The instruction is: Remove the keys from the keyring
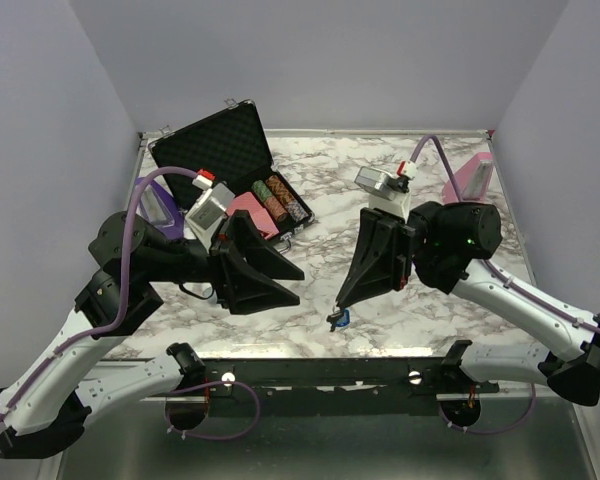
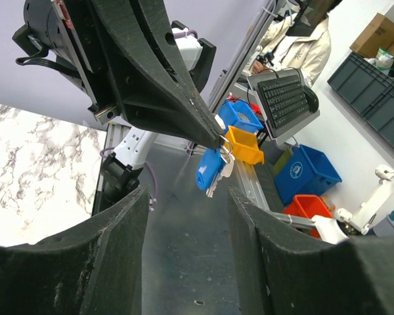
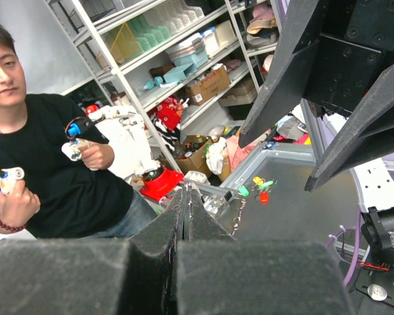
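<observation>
Top view, keyring: the keyring (image 1: 341, 320) is seen hanging over the marble bench (image 1: 380, 200), between the two arms.
Top view, right gripper: the right gripper (image 1: 337, 312) is held roughly level, and its jaws are closed on the top of the keyring.
Top view, left gripper: the left gripper (image 1: 300, 285) is held just to the left of the keyring and aimed at it. Its jaws are parted and nothing is held.
Left wrist view, load: a blue tag (image 2: 209, 169) and a silver key (image 2: 224, 165) are shown dangling together from the right gripper's pinched tips (image 2: 218, 141). Their long axes hang nearly straight down.
Left wrist view, relation: the key lies ahead of the left gripper (image 2: 187, 193), above the gap between its jaws, and touches neither.
Left wrist view, jaws: a wide gap is kept open, with nothing in it.
Right wrist view, own jaws: the right gripper (image 3: 186, 197) is shown with its jaws pressed together and no gap. The keyring cannot be made out past the tips.
Right wrist view, other arm: the left gripper (image 3: 274, 165) is seen opposite, with its jaws apart.
Judgement: the free left arm is judged the one placed to take the key.
</observation>
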`<state>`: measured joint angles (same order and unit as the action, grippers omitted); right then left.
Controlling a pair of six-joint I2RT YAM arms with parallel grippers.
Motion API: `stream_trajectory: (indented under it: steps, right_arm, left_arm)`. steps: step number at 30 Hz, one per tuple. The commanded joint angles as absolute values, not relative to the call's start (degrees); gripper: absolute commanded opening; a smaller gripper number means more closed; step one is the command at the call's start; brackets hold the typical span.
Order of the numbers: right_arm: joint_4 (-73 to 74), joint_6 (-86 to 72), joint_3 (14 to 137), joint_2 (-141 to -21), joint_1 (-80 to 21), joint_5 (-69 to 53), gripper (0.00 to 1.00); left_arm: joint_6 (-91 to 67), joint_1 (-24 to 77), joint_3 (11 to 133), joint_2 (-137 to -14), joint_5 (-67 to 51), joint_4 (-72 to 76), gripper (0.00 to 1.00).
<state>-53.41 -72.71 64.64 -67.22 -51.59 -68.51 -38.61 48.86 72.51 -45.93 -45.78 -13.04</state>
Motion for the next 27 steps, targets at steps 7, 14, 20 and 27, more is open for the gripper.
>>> stream_trajectory:
  steps: [7,14,20,27]
  right_arm:
    - [-38.43,-62.07,67.94,-64.60,-51.94,-65.23,0.01]
    - [-30.68,-58.19,67.24,-61.09,-51.86,-58.63,0.01]
    - [-23.58,-54.59,67.59,-58.63,-51.86,-53.80,0.01]
    - [-15.21,-50.19,68.82,-57.22,-51.86,-47.20,0.01]
  left_arm:
    - [-36.04,49.92,74.62,-45.09,-35.61,-18.46,0.57]
    - [-37.18,50.01,73.39,-43.77,-32.96,-16.35,0.56]
    - [-37.62,50.18,73.56,-43.59,-31.90,-15.47,0.56]
    - [-38.23,50.45,73.48,-43.94,-32.17,-14.41,0.55]
